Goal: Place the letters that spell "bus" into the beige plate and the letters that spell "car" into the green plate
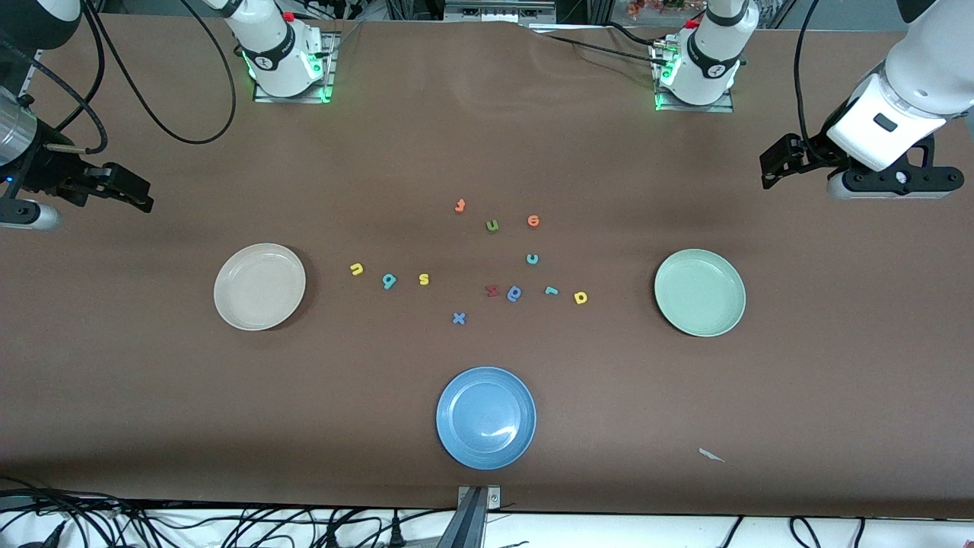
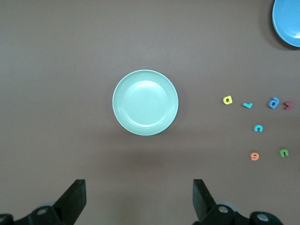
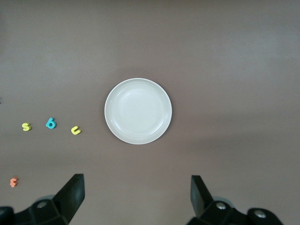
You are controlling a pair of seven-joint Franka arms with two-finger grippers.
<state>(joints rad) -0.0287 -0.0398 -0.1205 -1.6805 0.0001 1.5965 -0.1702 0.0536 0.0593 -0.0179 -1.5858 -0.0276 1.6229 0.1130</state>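
The beige plate (image 1: 259, 286) (image 3: 138, 110) lies toward the right arm's end, with the yellow "u" (image 1: 356, 269) (image 3: 75, 130), teal "b" (image 1: 389, 281) (image 3: 50, 123) and yellow "s" (image 1: 424, 279) (image 3: 26, 126) in a row beside it. The green plate (image 1: 700, 292) (image 2: 145, 102) lies toward the left arm's end, beside the yellow "a" (image 1: 580, 297) (image 2: 227, 100), teal "r" (image 1: 552, 291) (image 2: 247, 105) and teal "c" (image 1: 533, 259) (image 2: 258, 128). My right gripper (image 1: 129, 190) (image 3: 137, 185) and left gripper (image 1: 770, 171) (image 2: 139, 187) hover open and empty above the table's two ends.
A blue plate (image 1: 485, 417) sits nearest the front camera. Other letters lie mid-table: orange "f" (image 1: 459, 205), olive "u" (image 1: 492, 225), orange "e" (image 1: 533, 221), a dark red letter (image 1: 492, 290), a blue rounded letter (image 1: 514, 293) and a blue "x" (image 1: 459, 318).
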